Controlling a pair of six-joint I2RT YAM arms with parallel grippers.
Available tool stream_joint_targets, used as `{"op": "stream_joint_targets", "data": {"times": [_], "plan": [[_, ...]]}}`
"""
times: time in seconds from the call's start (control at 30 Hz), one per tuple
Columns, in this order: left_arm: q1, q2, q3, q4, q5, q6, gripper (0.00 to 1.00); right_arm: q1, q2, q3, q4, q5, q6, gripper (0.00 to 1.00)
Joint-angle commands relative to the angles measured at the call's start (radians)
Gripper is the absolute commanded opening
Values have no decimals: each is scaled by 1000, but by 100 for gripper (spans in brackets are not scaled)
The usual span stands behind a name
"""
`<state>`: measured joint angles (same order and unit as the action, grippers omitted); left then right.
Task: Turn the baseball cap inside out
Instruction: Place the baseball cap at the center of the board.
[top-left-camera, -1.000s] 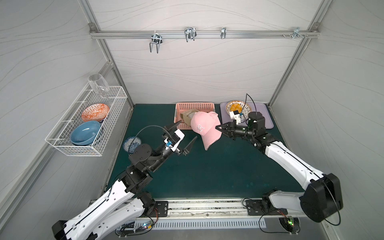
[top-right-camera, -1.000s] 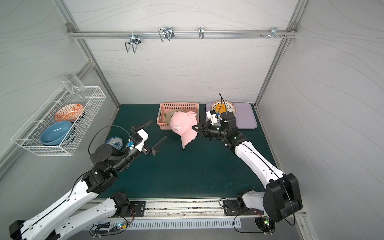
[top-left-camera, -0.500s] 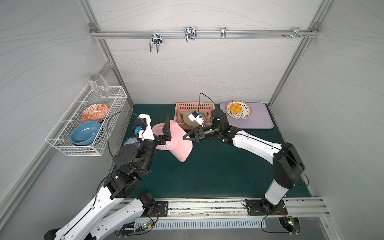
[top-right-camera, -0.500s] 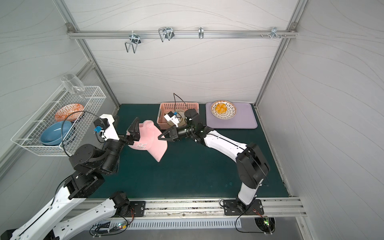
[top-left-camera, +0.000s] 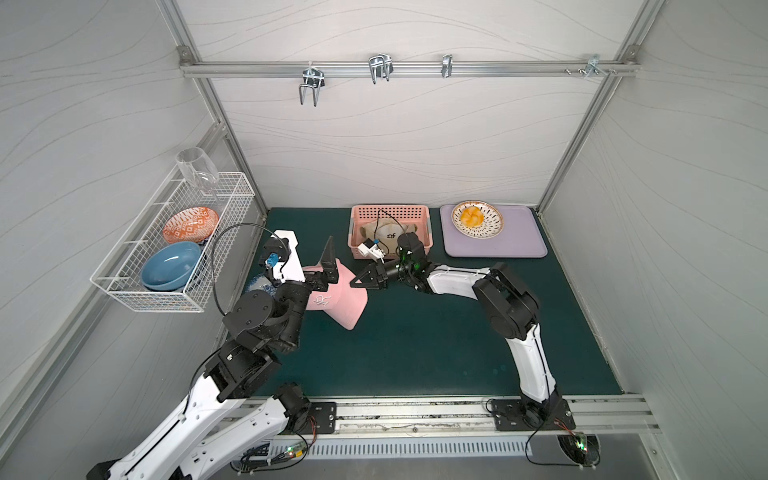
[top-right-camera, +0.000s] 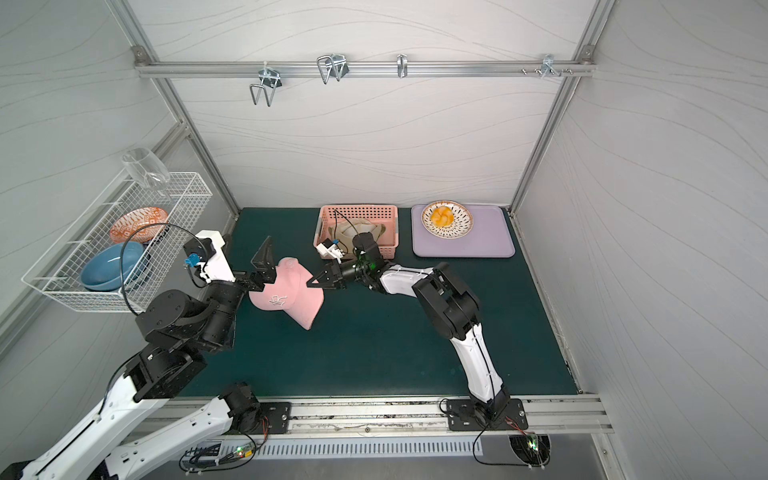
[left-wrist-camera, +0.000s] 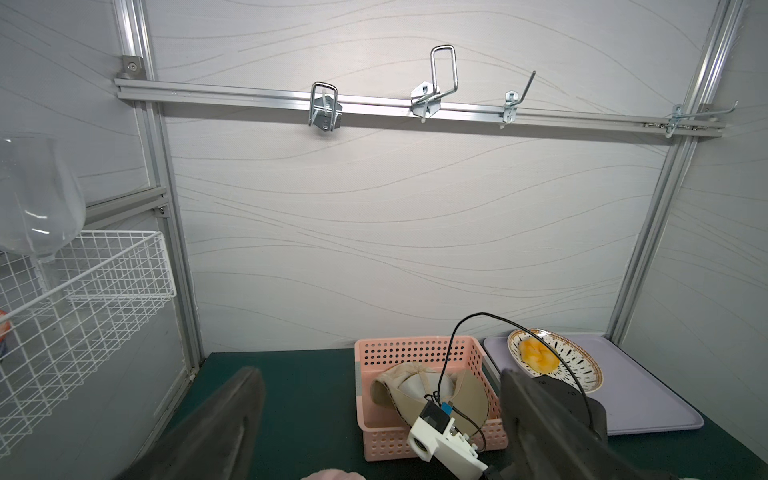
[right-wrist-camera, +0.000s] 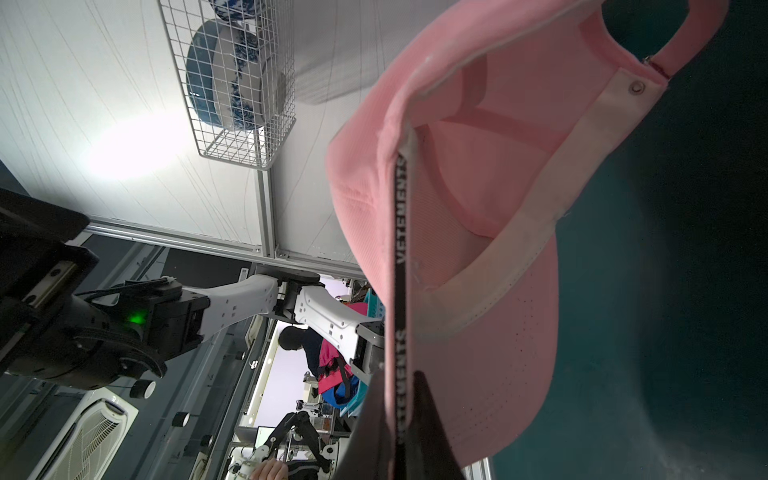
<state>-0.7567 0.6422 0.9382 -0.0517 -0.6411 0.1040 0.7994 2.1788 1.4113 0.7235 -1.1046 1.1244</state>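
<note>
Left of centre, the cap (top-left-camera: 340, 303) is being pinched at its band by the right fingers (right-wrist-camera: 432, 440); a crown push by the wide left fingers (top-left-camera: 329, 253) is seemingly being called for.

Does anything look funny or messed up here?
Nothing is spilled or broken. The pink baseball cap does look funny: it hangs crooked, pinched by an inner strip in the right claw. A beige cap lies crumpled in the pink basket.
</note>
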Motion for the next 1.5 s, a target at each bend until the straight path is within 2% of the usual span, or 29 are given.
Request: {"op": "stream_joint_targets", "data": {"times": [0.0,0.23,0.4,0.47,0.6,0.8,0.9,1.03,1.17,1.3,1.37,1.47], "plan": [[1,22,1,27,-9,-10,92,8,24,-59,242,26,97,0],[1,67,11,17,8,-29,92,-2,33,-242,409,169,159,2],[3,81,13,14,15,-41,92,-23,0,-362,393,238,114,16],[3,85,13,14,19,-46,92,-35,-21,-401,367,261,81,29],[5,96,16,10,26,-54,92,-50,-84,-471,223,305,-35,45],[10,107,16,10,34,-64,93,-50,-178,-527,35,365,-174,60],[11,112,16,12,39,-68,93,-39,-234,-525,-160,421,-304,65],[13,116,18,11,41,-72,93,-9,-325,-498,-494,586,-517,70],[16,121,17,12,44,-77,93,19,-419,-469,-739,827,-673,76],[21,132,22,2,52,-77,93,12,-521,-485,-865,995,-743,79],[28,142,26,-9,54,-78,93,-14,-591,-508,-873,1004,-742,79],[56,169,34,-27,78,-83,93,-93,-708,-546,-880,953,-719,81]]}}
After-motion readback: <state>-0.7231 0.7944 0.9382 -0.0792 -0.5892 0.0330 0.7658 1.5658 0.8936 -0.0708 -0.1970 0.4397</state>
